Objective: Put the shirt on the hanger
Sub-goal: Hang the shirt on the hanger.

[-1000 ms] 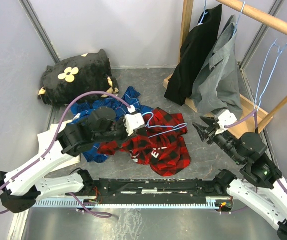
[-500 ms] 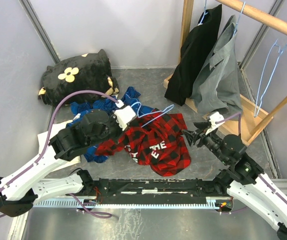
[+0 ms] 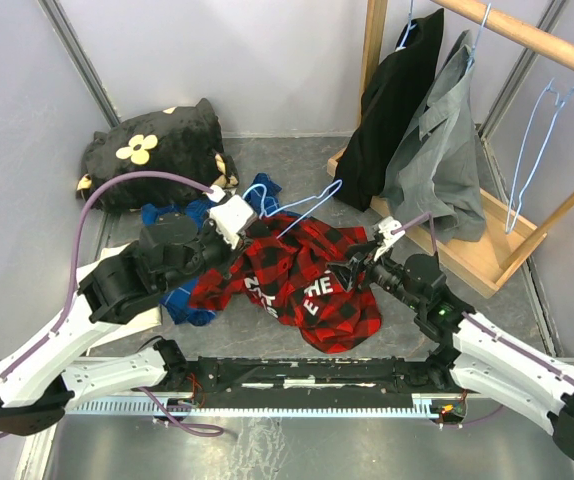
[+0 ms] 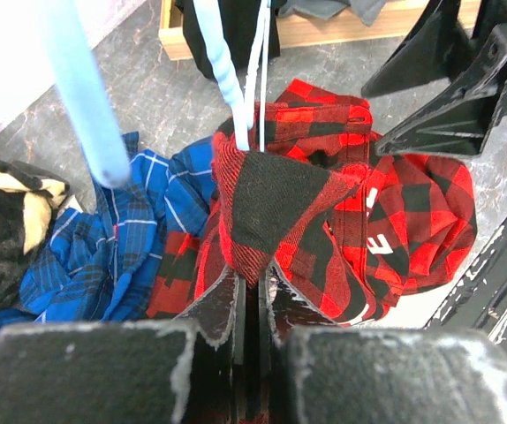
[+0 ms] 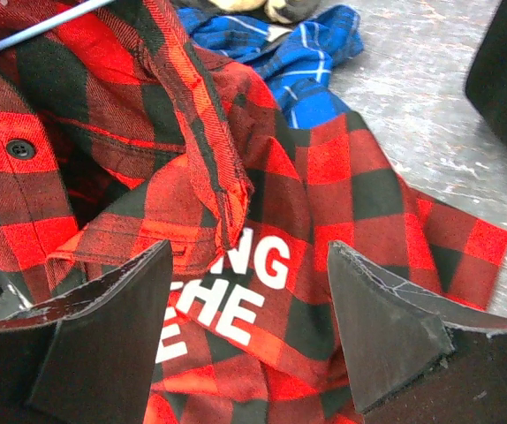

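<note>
While the left gripper point(image 4: 255, 287) pinches the red-and-black plaid flannel shirt point(image 3: 317, 300), heaped on the table point(image 3: 287, 160), beside the thin light-blue wire hanger point(image 4: 225, 75), the right gripper point(image 5: 249, 265) hovers open: only one shoulder seated so far!

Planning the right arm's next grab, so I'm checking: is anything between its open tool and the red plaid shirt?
Nothing visible. The right tool hangs open just over the shirt, white lettering showing between its fingers; the hanger and the blue shirt lie farther off, outside that gap.
</note>
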`<state>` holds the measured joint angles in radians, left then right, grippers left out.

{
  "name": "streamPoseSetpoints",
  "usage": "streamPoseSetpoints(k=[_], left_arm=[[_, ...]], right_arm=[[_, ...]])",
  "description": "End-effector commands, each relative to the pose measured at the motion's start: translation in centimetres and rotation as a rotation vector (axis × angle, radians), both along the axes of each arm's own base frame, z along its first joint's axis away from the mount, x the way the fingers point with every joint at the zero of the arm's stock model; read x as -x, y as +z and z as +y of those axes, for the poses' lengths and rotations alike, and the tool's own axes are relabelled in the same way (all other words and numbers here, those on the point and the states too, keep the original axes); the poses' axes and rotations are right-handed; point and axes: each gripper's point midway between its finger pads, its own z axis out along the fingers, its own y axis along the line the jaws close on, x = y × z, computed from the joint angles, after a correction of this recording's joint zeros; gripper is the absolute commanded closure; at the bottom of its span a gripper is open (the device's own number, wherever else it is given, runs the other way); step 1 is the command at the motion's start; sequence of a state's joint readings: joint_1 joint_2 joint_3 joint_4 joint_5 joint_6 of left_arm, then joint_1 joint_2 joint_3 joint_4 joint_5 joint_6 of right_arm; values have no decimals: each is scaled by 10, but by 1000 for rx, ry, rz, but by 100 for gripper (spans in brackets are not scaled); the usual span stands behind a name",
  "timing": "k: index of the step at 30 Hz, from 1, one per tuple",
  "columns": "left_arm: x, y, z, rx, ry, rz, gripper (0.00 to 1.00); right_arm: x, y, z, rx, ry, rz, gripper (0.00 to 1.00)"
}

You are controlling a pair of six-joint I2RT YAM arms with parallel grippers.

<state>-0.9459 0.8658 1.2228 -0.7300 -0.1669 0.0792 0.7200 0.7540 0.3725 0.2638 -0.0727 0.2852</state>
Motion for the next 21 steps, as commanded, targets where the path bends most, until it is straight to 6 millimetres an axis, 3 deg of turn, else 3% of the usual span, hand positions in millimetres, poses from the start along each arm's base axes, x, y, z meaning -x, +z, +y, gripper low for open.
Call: streamPoseSetpoints(k=[1,12,16,21], left_arm=[[4,48,5,128,11,-66,97],[8,52,-6,128,-46,-57,97],[10,52,-6,129,-56,-55,97],[14,55,-1,149,-52,-61,97]], right_arm=[[-4,40,17,-183,45,-113,22],[-14,41,27,-288,31,-82,28],[-14,42,30,-315,36,-66,42],[-19,38,32,-314,23,-44,71]])
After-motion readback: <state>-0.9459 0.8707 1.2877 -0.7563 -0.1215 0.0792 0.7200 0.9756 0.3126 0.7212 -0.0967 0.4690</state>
